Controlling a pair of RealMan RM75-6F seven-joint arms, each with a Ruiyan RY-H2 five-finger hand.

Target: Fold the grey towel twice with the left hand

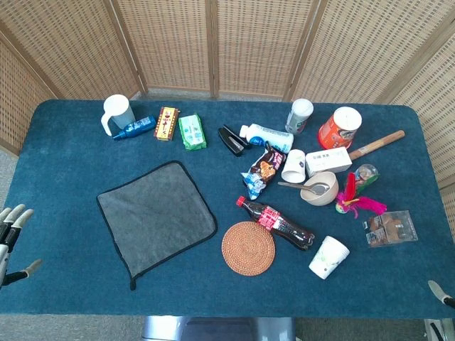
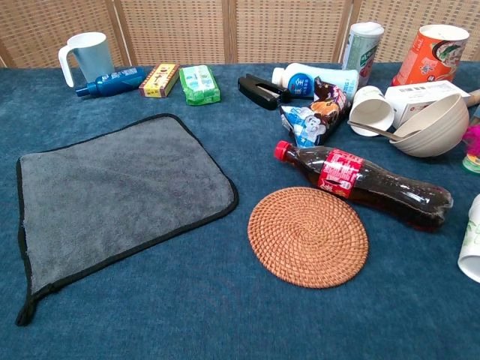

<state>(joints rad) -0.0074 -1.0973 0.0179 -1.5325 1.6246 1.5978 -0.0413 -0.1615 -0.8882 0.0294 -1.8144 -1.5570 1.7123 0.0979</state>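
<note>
One grey towel (image 2: 120,199) flat; one woven coaster (image 2: 308,236); one cola bottle (image 2: 364,184).

Bright, even, diffuse light; shadows faint, short; both views sharp; no strong glare or blur.

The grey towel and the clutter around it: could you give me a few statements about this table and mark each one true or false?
1. The grey towel lies spread flat, not yet folded. True.
2. The left hand is gripping the towel's edge. False: it sits at the table's left edge, apart from the towel and holding nothing.
3. The cola bottle stands upright. False: it lies on its side beside the round woven coaster.
4. A spoon rests in the beige bowl. True.
5. The white mug sits on the towel. False: it stands at the far left of the table, well behind the towel.
</note>
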